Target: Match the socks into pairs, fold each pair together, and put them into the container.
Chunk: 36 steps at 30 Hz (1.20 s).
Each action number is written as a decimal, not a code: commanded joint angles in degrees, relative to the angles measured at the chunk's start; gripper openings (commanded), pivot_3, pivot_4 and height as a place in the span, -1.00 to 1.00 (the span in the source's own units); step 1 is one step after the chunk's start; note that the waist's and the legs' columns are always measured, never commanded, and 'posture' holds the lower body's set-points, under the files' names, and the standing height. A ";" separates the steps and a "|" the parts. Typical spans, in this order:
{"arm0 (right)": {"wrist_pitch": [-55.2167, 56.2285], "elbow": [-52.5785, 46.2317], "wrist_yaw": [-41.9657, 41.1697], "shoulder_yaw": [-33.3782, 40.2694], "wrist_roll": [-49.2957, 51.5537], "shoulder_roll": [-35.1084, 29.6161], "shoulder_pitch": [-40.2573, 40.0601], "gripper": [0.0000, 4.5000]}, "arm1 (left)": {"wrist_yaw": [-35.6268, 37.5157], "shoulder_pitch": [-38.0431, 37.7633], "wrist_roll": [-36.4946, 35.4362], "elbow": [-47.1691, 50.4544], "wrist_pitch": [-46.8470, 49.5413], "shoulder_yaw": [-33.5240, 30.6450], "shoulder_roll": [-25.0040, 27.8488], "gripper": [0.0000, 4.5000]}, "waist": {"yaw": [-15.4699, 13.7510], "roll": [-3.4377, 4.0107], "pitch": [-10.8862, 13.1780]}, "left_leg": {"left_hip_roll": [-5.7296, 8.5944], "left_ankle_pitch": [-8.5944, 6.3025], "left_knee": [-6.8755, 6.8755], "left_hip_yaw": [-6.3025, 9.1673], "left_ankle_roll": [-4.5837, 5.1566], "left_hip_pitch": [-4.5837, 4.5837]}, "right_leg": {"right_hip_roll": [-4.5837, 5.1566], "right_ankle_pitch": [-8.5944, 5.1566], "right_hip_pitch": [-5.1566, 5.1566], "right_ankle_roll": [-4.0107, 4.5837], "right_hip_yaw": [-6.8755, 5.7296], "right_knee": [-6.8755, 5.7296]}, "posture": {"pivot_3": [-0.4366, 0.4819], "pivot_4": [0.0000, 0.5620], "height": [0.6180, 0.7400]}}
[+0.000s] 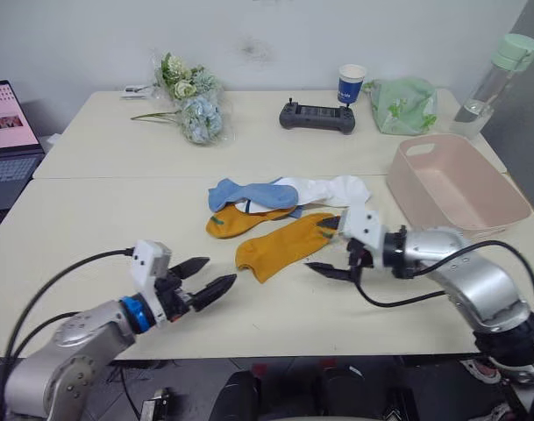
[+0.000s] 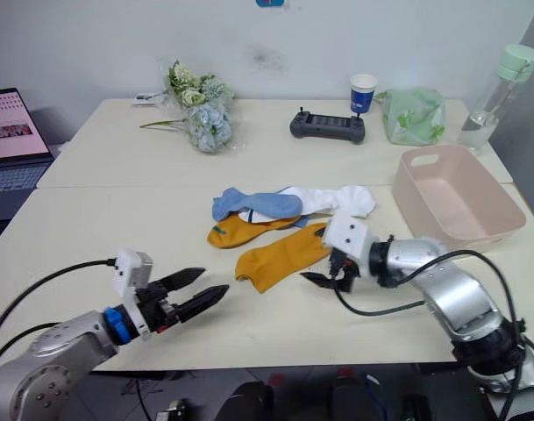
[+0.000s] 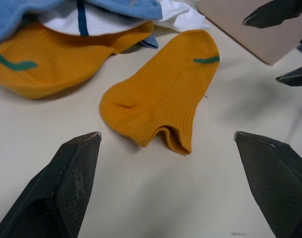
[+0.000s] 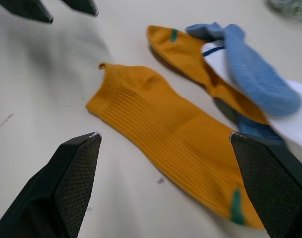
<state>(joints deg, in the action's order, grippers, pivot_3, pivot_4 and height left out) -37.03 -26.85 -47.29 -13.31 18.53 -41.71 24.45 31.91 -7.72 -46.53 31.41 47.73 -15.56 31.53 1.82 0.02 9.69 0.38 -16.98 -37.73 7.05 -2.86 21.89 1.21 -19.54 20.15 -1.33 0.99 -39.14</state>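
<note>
Near the table's middle lies a heap of socks: a light blue one [image 1: 249, 193] and a white one [image 1: 330, 188] over a mustard-orange one [image 1: 240, 220]. A second mustard-orange sock [image 1: 282, 245] lies flat just in front of the heap. My right gripper [image 1: 321, 246] is open, low over that sock's right end, with a finger on each side. My left gripper [image 1: 219, 271] is open and holds nothing, a short way left of the same sock. The pale pink container [image 1: 503, 207] stands to the right of the heap, with nothing in it.
Along the far edge are a bunch of flowers [image 1: 192, 101], a black controller [image 1: 317, 117], a paper cup [image 1: 352, 83], a pale green cloth bag [image 1: 402, 105] and a clear bottle [image 1: 494, 79]. A laptop [image 1: 8, 140] sits off the table's left side.
</note>
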 commanded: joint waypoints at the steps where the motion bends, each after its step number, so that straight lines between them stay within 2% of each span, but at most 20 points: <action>1: -1.13 -3.49 -2.29 4.78 2.94 -2.65 -0.55 0.98 | -6.44 2.93 -1.88 1.00 3.52 2.04 -3.09 1.00 | -0.16 -0.01 0.00 | 0.02 0.00 -0.02 0.00 0.00 0.00 | 0.01 0.00 -0.02 0.00 0.00 0.01 | -0.05 -0.47 1.00; 7: -1.15 -4.56 -3.85 7.30 4.29 -5.19 -2.45 0.98 | -9.81 3.73 -0.43 0.85 5.98 6.09 -4.96 1.00 | -0.10 -0.02 0.00 | 0.04 0.10 -0.07 -0.03 -0.17 0.02 | 0.02 0.00 -0.04 0.00 0.03 0.03 | -0.05 -0.47 1.00; 12: 4.42 0.74 1.96 4.05 -3.76 -2.20 -3.42 0.98 | -9.11 3.06 1.87 0.22 4.21 8.06 -3.97 1.00 | -0.03 -0.02 0.00 | 0.04 0.11 -0.07 -0.07 -0.19 0.00 | 0.01 0.00 -0.04 0.00 0.07 0.02 | -0.05 -0.47 1.00; 14: 4.30 5.26 6.63 3.27 -6.69 1.34 -3.10 0.98 | -9.70 4.38 2.13 -0.74 3.74 8.43 -4.94 1.00 | -0.11 -0.07 -0.03 | 0.05 0.12 -0.09 -0.06 -0.21 -0.01 | 0.02 0.00 -0.07 0.00 0.06 0.01 | -0.05 -0.47 1.00; 18: -2.96 10.15 13.23 6.42 -4.46 10.05 -2.23 0.98 | -12.01 6.64 2.61 -2.65 3.96 9.04 -7.56 1.00 | -0.15 -0.08 -0.03 | 0.06 0.13 -0.10 -0.07 -0.23 0.02 | 0.02 0.00 -0.05 0.00 0.06 0.01 | -0.05 -0.47 1.00; 23: -7.96 13.26 17.93 8.09 -4.44 15.79 -0.48 0.98 | -14.91 8.53 3.17 -4.01 5.20 10.15 -10.90 1.00 | -0.14 -0.07 -0.03 | 0.06 0.13 -0.09 -0.07 -0.23 0.05 | 0.02 0.00 -0.01 0.00 0.06 0.02 | -0.05 -0.47 1.00; 26: -10.32 13.85 19.75 8.77 -4.05 18.12 0.77 1.00 | -15.91 9.11 3.63 -4.78 5.98 11.10 -11.94 0.75 | -0.13 -0.06 -0.04 | 0.07 0.13 -0.10 -0.07 -0.23 0.03 | 0.02 0.00 -0.02 0.00 0.06 -0.01 | -0.05 -0.47 1.00; 31: -13.90 15.43 23.28 11.71 -2.46 22.13 2.20 1.00 | -16.98 10.77 4.92 -6.99 5.55 12.06 -13.96 0.07 | -0.14 -0.06 -0.04 | 0.08 0.13 -0.10 -0.07 -0.23 0.03 | 0.02 0.00 -0.02 0.00 0.06 -0.02 | -0.05 -0.47 1.00; 32: -14.33 15.98 23.97 12.23 -2.28 22.93 2.43 0.86 | -17.03 11.01 5.21 -7.32 5.37 12.23 -14.18 -0.07 | -0.13 -0.06 -0.04 | 0.09 0.13 -0.11 -0.07 -0.23 0.04 | 0.02 0.00 -0.01 0.00 0.06 -0.03 | -0.05 -0.47 1.00; 34: -14.67 16.57 24.41 12.27 -2.53 23.41 2.65 0.72 | -17.08 11.05 5.67 -7.42 5.30 12.16 -14.36 -0.32 | -0.13 -0.06 -0.04 | 0.09 0.13 -0.11 -0.08 -0.23 0.04 | 0.02 0.00 -0.01 0.00 0.06 -0.03 | -0.05 -0.47 1.00; 36: -14.69 16.66 23.90 11.80 -2.60 23.23 2.53 0.43 | -17.19 10.78 5.95 -7.40 5.20 11.82 -14.31 -0.58 | -0.11 -0.06 -0.04 | 0.09 0.13 -0.10 -0.09 -0.23 0.04 | 0.02 0.00 0.01 0.00 0.07 -0.03 | -0.05 -0.47 1.00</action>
<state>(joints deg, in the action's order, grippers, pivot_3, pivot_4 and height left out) -51.97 -8.97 -23.35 -2.29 15.31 -18.28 26.16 14.63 3.03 -40.89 23.28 53.38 -3.66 17.44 1.70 -0.04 9.65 0.47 -16.85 -37.84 6.96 -3.09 21.92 1.23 -19.54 20.17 -1.33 1.06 -39.17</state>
